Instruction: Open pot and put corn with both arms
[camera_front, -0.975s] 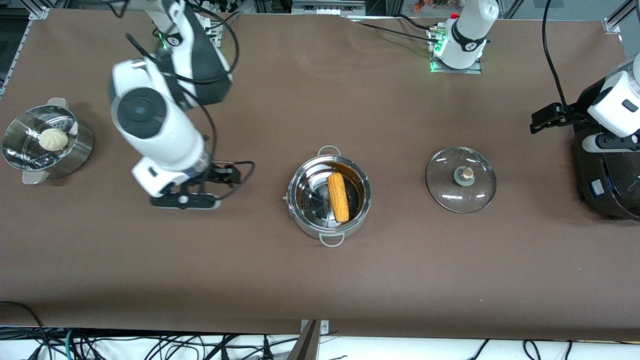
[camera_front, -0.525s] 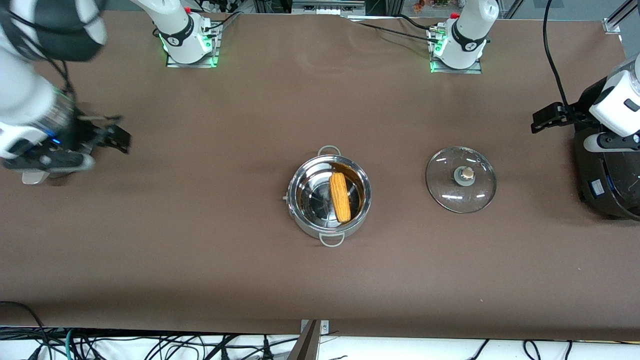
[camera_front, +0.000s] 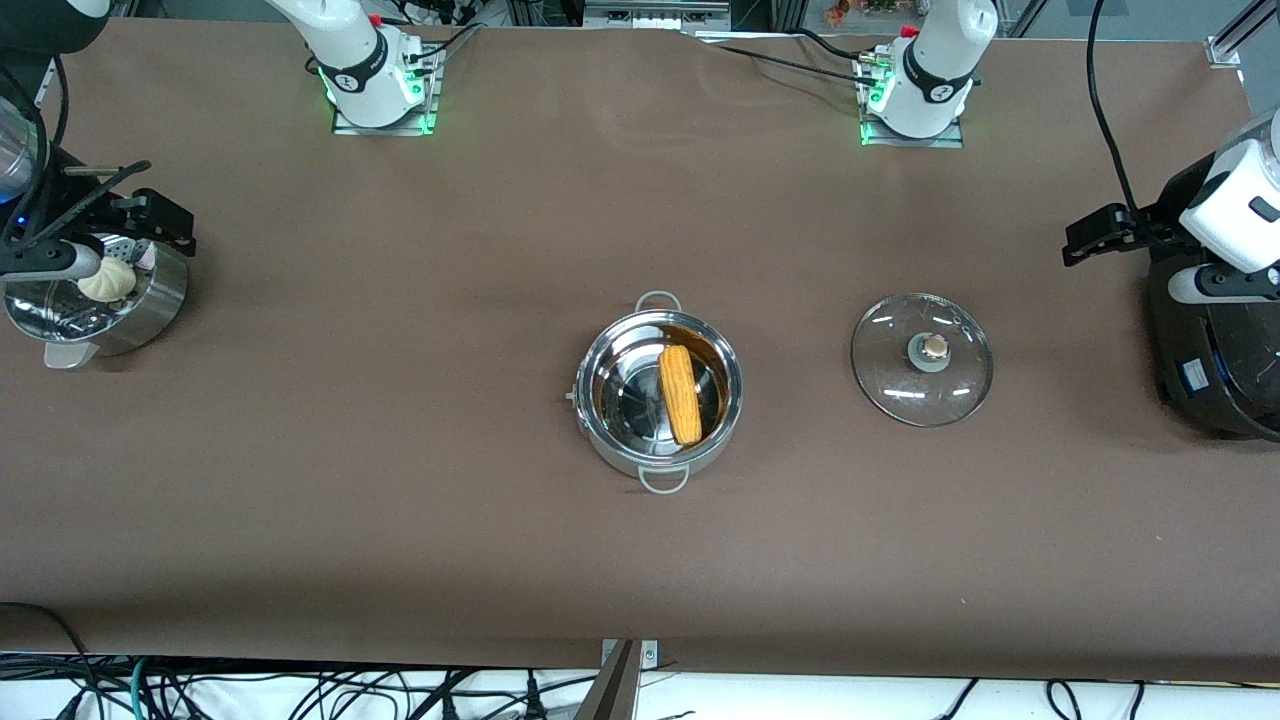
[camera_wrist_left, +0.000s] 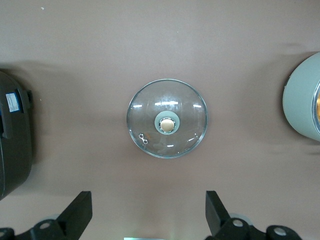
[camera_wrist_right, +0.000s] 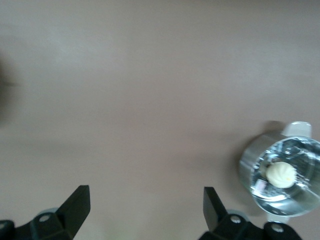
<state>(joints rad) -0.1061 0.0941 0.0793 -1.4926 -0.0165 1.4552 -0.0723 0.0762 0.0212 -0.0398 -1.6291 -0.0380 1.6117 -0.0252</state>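
The steel pot (camera_front: 588, 418) stands open mid-table, and the yellow corn (camera_front: 678, 394) lies inside it. Its glass lid (camera_front: 922, 358) rests flat on the table beside it, toward the left arm's end; the left wrist view shows the lid (camera_wrist_left: 167, 118) and the pot's edge (camera_wrist_left: 301, 102). My left gripper (camera_front: 1098, 235) hangs open and empty beside the black cooker (camera_front: 1215, 365), and it also shows in the left wrist view (camera_wrist_left: 148, 215). My right gripper (camera_front: 150, 222) is open and empty over the steamer basket's edge, and it also shows in the right wrist view (camera_wrist_right: 145, 210).
The steel steamer basket (camera_front: 160, 300) with a white bun (camera_front: 105, 282) stands at the right arm's end of the table, also in the right wrist view (camera_wrist_right: 250, 170). The black round cooker stands at the left arm's end, also in the left wrist view (camera_wrist_left: 12, 140).
My right arm has swung away from beside the pot to the steamer basket at its own end of the table. The left arm, pot, corn and lid have not moved.
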